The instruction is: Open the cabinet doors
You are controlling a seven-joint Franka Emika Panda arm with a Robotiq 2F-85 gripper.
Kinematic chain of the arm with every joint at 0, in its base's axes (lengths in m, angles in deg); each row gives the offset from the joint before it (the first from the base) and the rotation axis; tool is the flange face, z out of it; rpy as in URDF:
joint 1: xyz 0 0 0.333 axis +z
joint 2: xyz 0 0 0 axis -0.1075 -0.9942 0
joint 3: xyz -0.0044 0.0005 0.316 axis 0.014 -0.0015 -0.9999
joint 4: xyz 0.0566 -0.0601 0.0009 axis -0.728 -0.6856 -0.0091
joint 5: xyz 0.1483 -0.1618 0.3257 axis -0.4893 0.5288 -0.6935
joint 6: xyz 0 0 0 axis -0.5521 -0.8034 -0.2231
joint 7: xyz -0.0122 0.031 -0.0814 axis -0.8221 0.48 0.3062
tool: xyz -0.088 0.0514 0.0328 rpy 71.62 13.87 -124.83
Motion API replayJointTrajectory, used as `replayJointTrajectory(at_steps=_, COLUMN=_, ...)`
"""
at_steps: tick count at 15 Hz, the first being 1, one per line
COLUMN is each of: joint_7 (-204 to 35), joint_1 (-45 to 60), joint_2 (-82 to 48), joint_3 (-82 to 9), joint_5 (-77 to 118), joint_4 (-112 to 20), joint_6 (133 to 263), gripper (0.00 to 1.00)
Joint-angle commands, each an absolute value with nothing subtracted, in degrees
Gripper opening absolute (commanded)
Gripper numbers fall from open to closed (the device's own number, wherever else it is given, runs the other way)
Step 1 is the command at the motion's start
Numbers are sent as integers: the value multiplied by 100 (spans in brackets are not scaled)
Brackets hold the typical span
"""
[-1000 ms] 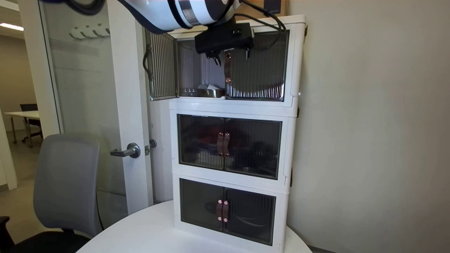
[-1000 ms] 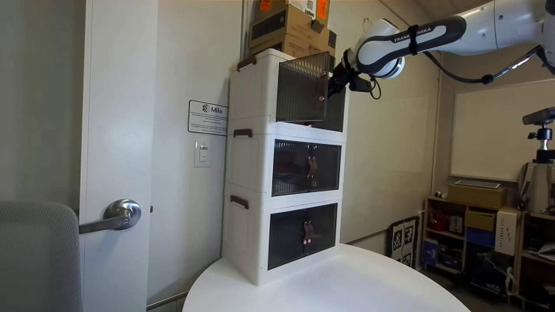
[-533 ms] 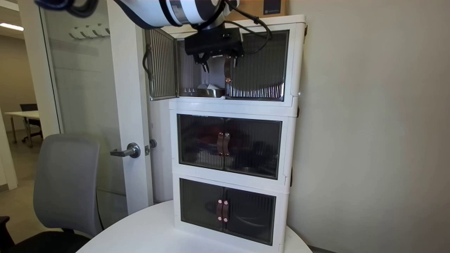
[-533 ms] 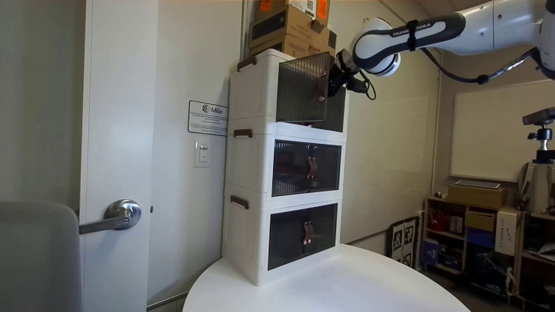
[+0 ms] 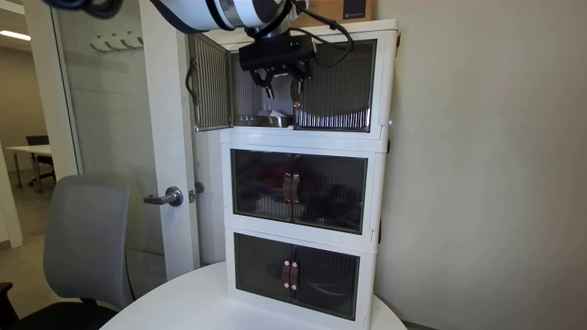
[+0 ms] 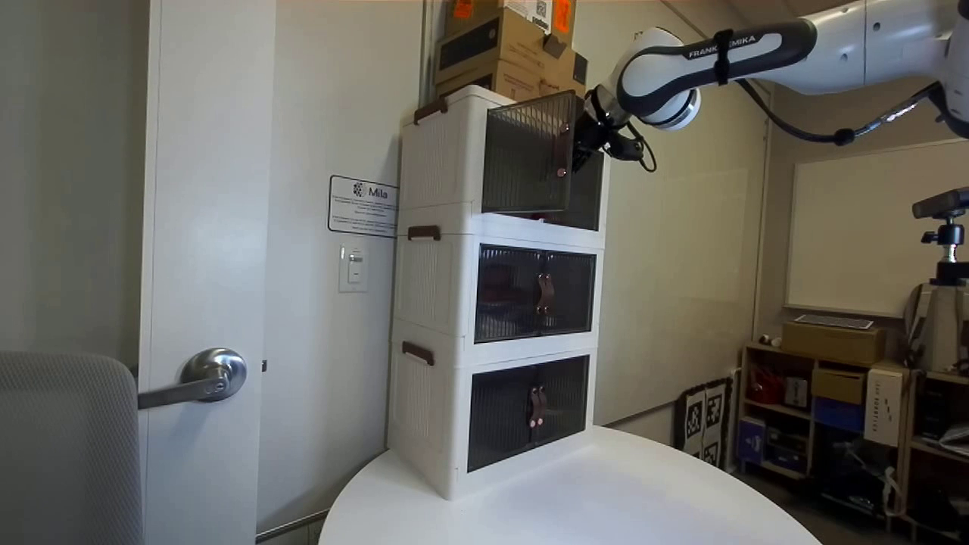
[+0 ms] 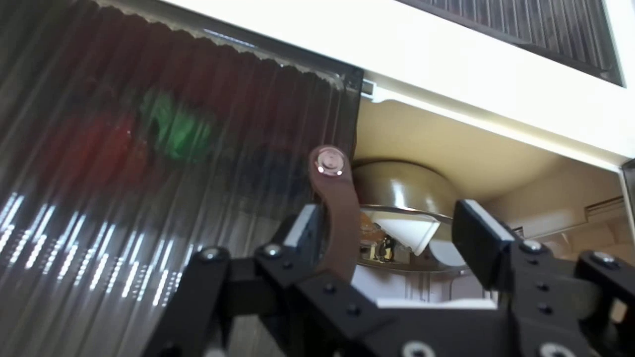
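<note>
The top compartment's dark ribbed doors show in both exterior views. One door stands swung outward. The other door is shut, with a reddish-brown strap handle at its inner edge. My gripper is at this handle, fingers apart. In the wrist view the handle is between the fingers, close to the left finger pad; the right pad is well away from it. In an exterior view the gripper is partly hidden behind the swung-out door.
A metal bowl with white items stands inside the open half. Two lower tiers with shut dark doors are below. Cardboard boxes stand on top. A white round table carries the cabinet. A glass-paned room door is beside it.
In an exterior view my gripper has moved left and down onto the shut door's handle. Its fingers have come somewhat closer together. Both doors stand as before.
</note>
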State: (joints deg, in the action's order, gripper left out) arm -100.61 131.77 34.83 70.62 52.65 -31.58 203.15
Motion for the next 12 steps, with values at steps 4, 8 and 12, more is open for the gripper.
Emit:
replayJointTrajectory(at_steps=4, joint_7=-10270, joint_1=12925, joint_2=3575, joint_3=6764, joint_5=5217, joint_4=-3218, joint_6=20359, gripper=17)
replayJointTrajectory(at_steps=8, joint_7=-10278, joint_1=12606, joint_2=3512, joint_3=6605, joint_5=5181, joint_4=-3402, joint_6=20458, gripper=3)
replayJointTrajectory(at_steps=12, joint_7=-10232, joint_1=12148, joint_2=3375, joint_3=6371, joint_5=5107, joint_4=-3792, joint_6=20708, gripper=8)
